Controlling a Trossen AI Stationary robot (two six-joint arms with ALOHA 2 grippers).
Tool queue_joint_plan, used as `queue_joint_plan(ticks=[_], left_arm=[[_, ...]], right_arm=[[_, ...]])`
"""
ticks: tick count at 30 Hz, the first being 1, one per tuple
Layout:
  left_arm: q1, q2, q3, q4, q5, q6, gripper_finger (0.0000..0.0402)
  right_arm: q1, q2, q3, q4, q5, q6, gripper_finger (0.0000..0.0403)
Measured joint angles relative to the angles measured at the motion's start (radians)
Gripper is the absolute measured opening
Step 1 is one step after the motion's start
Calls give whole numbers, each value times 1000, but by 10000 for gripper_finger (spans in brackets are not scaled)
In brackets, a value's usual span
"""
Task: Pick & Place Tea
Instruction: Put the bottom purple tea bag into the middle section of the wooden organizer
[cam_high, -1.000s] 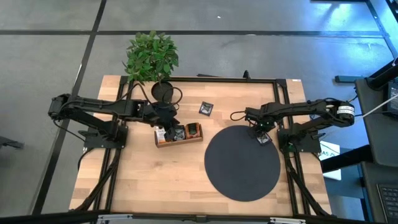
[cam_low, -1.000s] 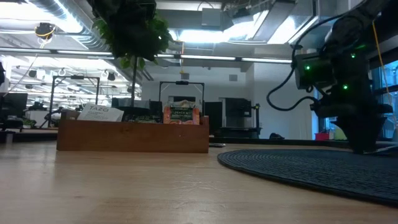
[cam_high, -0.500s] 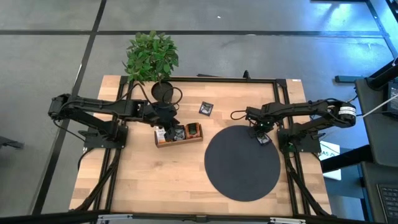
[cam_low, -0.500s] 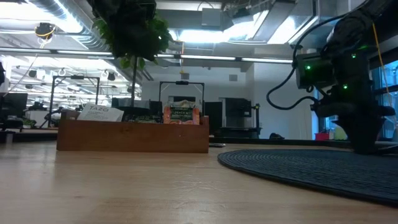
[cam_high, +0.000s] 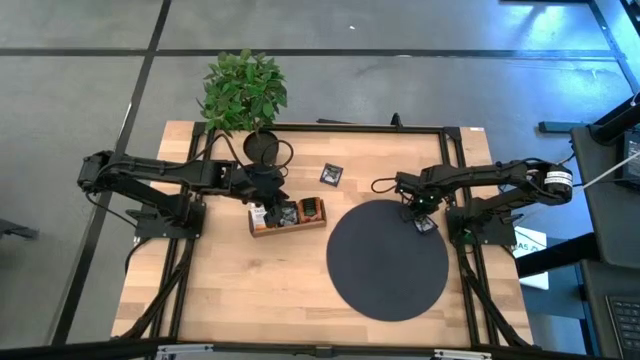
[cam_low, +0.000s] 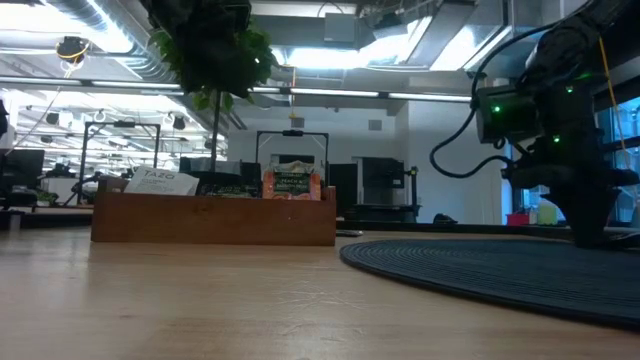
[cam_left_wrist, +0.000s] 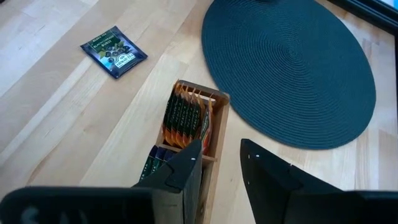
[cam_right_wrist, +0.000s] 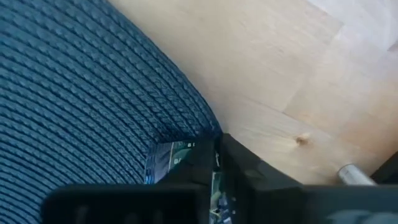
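**Right wrist view: sachet pinched at mat's rim**

Right gripper (cam_right_wrist: 214, 171) is closed on a tea sachet (cam_right_wrist: 168, 160) at lower centre, on the mat (cam_right_wrist: 74, 93) edge. The tray (cam_high: 288, 215) lies just left of centre in the high view, under the left gripper (cam_left_wrist: 221, 165), part-open.

You're in an open lab or office: exposed ceiling ducts (cam_low: 90, 45), strip lights (cam_low: 330, 95), monitor-laden desks (cam_low: 30, 185) behind the counter.

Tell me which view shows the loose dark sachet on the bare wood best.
The left wrist view: the dark sachet lies flat, print visible, apart from the tray. The high view shows it small; the low view shows only a thin sliver, and the right wrist view doesn't show it.
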Motion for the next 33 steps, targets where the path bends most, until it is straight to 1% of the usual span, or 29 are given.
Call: queue_joint_plan(ticks=[2, 6, 9, 11, 14, 20, 22, 25, 27, 29, 31, 33], left_arm=[[0, 0, 0, 0, 0, 0, 107], [0, 0, 0, 0, -1, 0, 110], [0, 0, 0, 0, -1, 0, 109], [0, 0, 0, 0, -1, 0, 107], [0, 0, 0, 0, -1, 0, 107], [0, 0, 0, 4, -1, 0, 110], [0, 0, 0, 25, -6, -11, 108], [0, 0, 0, 92, -49, -76, 108], [0, 0, 0, 142, -86, -117, 110], [0, 0, 0, 200, -112, -139, 114], [0, 0, 0, 266, -123, -140, 117], [0, 0, 0, 341, -143, -140, 119]], right_arm=[[0, 0, 0, 0, 3, -15, 9], [0, 1, 5, -18, 7, -21, 8], [1, 8, 45, -114, 61, -28, 4], [0, 6, 97, -172, 105, -45, 4], [1, 6, 171, -230, 137, -66, 3], [6, 5, 317, -219, 145, -98, 3], [24, 4, 384, -173, 164, -99, 3], [73, 4, 479, -59, 254, -121, 3], [115, 4, 542, 48, 335, -153, 3], [162, 3, 591, 163, 437, -180, 2], [209, 3, 623, 297, 532, -221, 2], [249, 6, 642, 451, 604, -282, 2]])
